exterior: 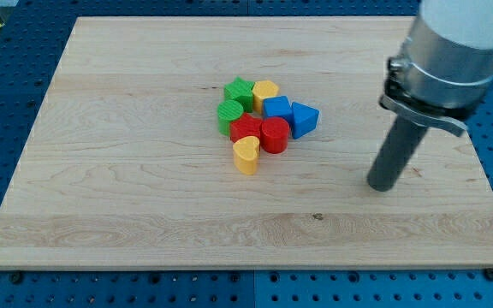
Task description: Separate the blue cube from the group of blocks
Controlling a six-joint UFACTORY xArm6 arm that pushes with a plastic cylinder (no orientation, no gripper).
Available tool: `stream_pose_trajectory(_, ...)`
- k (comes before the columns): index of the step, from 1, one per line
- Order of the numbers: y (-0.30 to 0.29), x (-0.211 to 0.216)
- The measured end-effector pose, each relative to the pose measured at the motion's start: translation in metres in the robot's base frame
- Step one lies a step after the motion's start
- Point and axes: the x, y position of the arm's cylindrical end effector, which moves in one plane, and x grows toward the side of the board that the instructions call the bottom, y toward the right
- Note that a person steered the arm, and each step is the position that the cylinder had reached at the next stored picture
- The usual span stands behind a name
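Eight glossy blocks clustered on pale grained wooden board [101, 171], blue cube [277, 108] included, my tip [381, 186] well right, no pincer fitted.

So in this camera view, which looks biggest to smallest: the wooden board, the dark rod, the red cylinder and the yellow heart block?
1. Wooden board, by far.
2. Dark rod, ending at my tip, at the view's right of the blocks.
3. Red cylinder and yellow heart block: too alike to rank.
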Motion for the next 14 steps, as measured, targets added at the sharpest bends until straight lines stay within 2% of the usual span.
stream_pose_trajectory(3, -0.010, -0.026)
stream_pose_trajectory(6, -0.029, -0.026)
stream_pose_trajectory(13, -0.028, -0.021)
stream_pose_trajectory(14, -0.047, -0.028)
